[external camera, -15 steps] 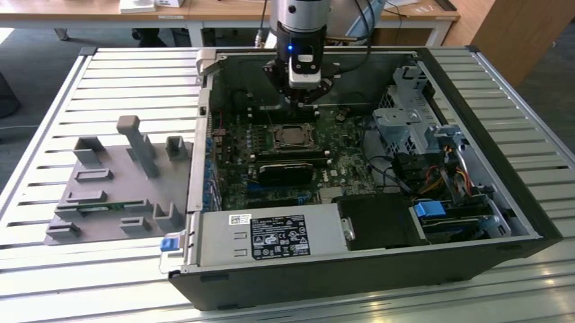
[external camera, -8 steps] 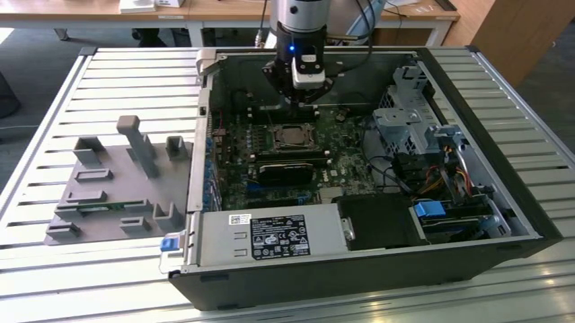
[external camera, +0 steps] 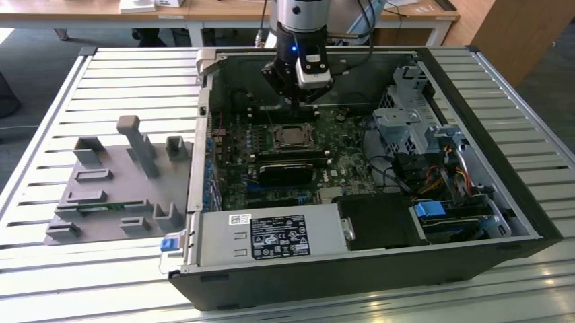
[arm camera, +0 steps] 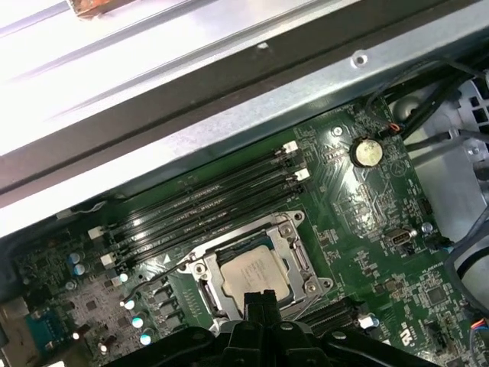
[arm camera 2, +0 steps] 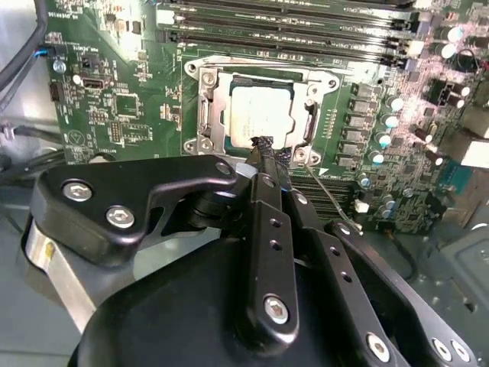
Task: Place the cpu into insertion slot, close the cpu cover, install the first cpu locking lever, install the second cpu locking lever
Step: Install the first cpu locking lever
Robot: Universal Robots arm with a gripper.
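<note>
Jaws pressed together, with nothing seen between them, hang over the socket, fingertips [arm camera 2: 264, 151] pointing down at one edge of the cover [arm camera 2: 205, 107]. Closed like this they make one narrow prod, which suits pushing thin metal parts rather than carrying anything. The cpu [arm camera 2: 260, 113] lies flat in the socket, its dull top showing through the cover's window, so the placing step looks done. The cover seems to lie down around it, though whether it is fully flat cannot be told. A thin lever [arm camera 2: 330, 197] runs out slantwise from the socket corner just beside the fingertips, away over the board [arm camera 2: 114, 99]. It looks free rather than hooked, which would explain why the jaws sit at this corner. Whether the fingertips touch the lever or the cover cannot be told. In the exterior view the arm [external camera: 301, 27] stands upright above the open case [external camera: 503, 134]. The case lies on its side on the slatted surface [external camera: 134, 74], so the board faces up and can be reached from above.
</note>
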